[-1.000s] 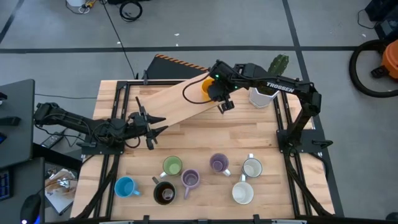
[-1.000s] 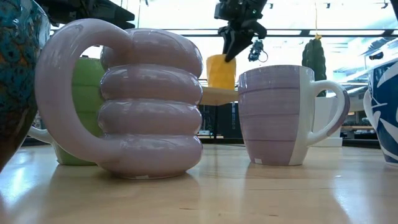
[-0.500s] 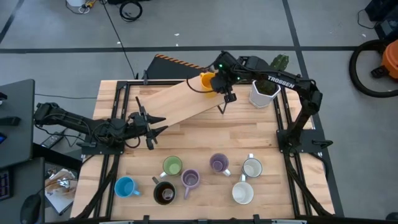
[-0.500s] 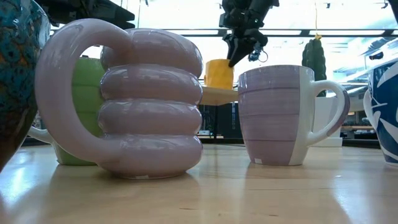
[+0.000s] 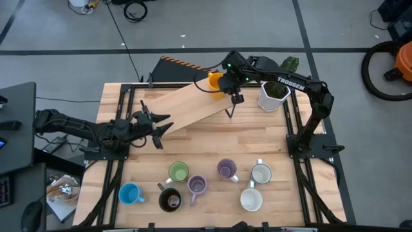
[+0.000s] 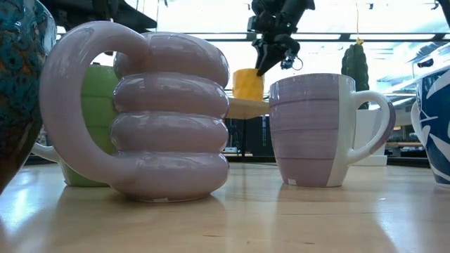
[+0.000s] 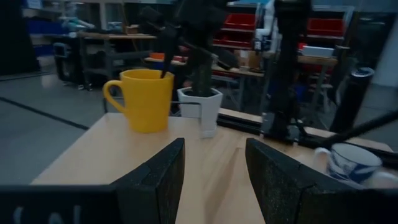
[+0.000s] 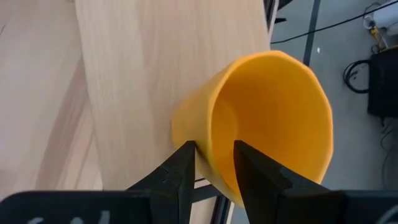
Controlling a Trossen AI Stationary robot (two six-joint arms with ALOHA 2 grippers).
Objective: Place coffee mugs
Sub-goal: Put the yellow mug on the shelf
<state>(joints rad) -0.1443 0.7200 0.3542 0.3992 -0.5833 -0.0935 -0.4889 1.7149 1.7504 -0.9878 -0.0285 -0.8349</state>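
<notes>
Placement of the orange mug (image 5: 214, 84) is the step in hand. It stands upright at the far end of the raised pale wooden board (image 5: 183, 106), close to the white cactus pot (image 5: 271, 96). The right gripper (image 8: 214, 163) is on it from above: in the right wrist view one finger sits inside the cup and the other outside, the jaws gripping the mug's wall at the rim. In the low view the mug's base appears to meet the board, so I judge it set down, or very nearly so, though not yet released.

The left gripper (image 5: 149, 122) waits at the board's near end, well apart from the orange mug, jaws standing open on nothing.

Seven further mugs are grouped on the desk (image 5: 257, 138), on the side of the board away from the cactus pot: blue (image 5: 131, 193), dark brown (image 5: 170, 200), green (image 5: 178, 172), two lilac (image 5: 197, 185) (image 5: 226, 169) and two white (image 5: 261, 173) (image 5: 251, 200) (all apparently still awaiting placement).

Next move, in my judgement: part the jaws fully and lift straight up, so that the inner finger clears the rim without dragging or tipping the mug. The board looks tilted, so any sideways pull could send the mug sliding toward its edge.
</notes>
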